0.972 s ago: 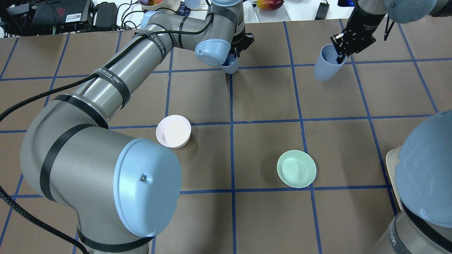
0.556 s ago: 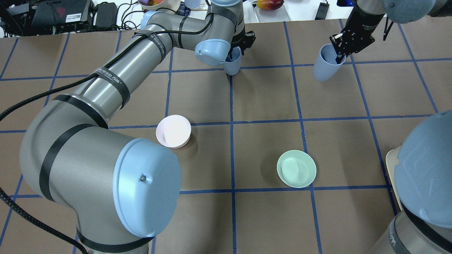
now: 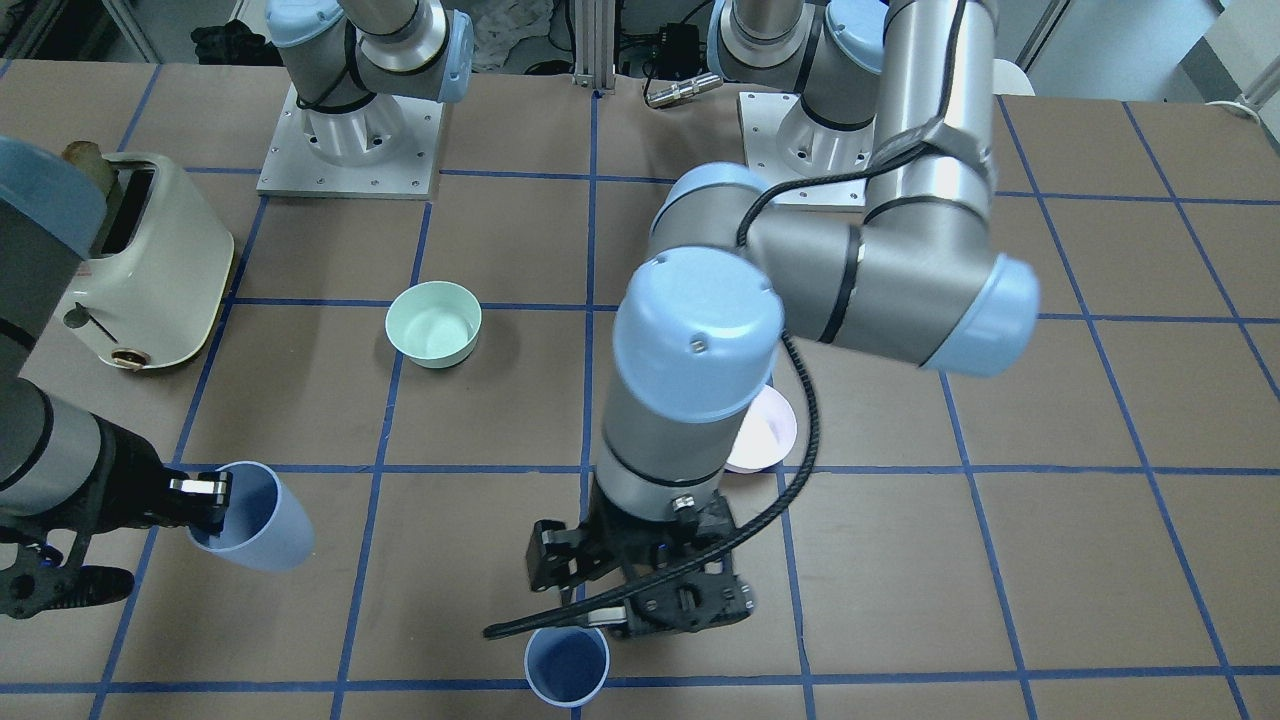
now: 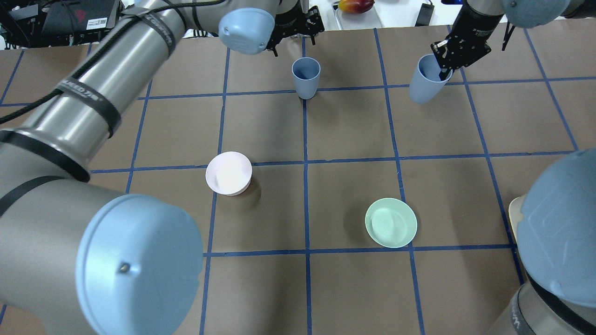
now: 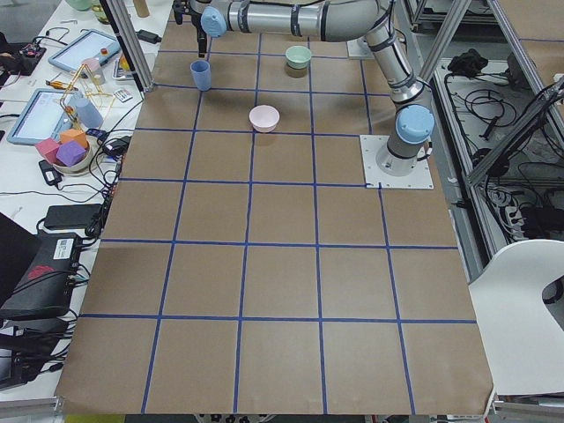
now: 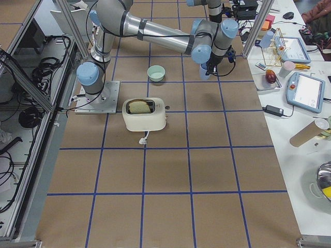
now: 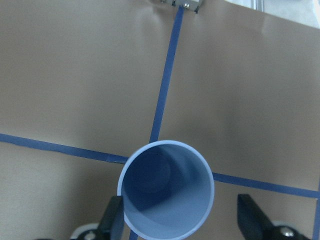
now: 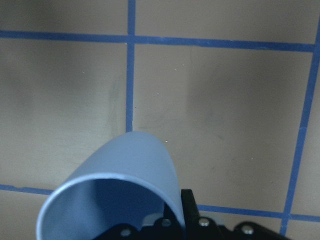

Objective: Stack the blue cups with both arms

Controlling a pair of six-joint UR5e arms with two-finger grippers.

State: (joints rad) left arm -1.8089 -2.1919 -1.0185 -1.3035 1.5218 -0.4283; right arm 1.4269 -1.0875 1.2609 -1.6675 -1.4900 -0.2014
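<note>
One blue cup stands upright and alone on a blue tape line near the table's far edge. It also shows in the front view. My left gripper is open and empty, raised above and just beyond it. In the left wrist view the cup sits below, between the spread fingers. My right gripper is shut on the rim of the second blue cup, one finger inside it. It holds that cup tilted above the table at the far right, as the front view and the right wrist view also show.
A pale pink bowl sits left of centre and a mint-green bowl right of centre. A cream toaster stands by the right arm's base. The table's far edge borders a cluttered bench.
My left gripper has let go of its cup and lifted away toward the far edge, leaving the cup upright. My right gripper has shifted slightly with its cup.
</note>
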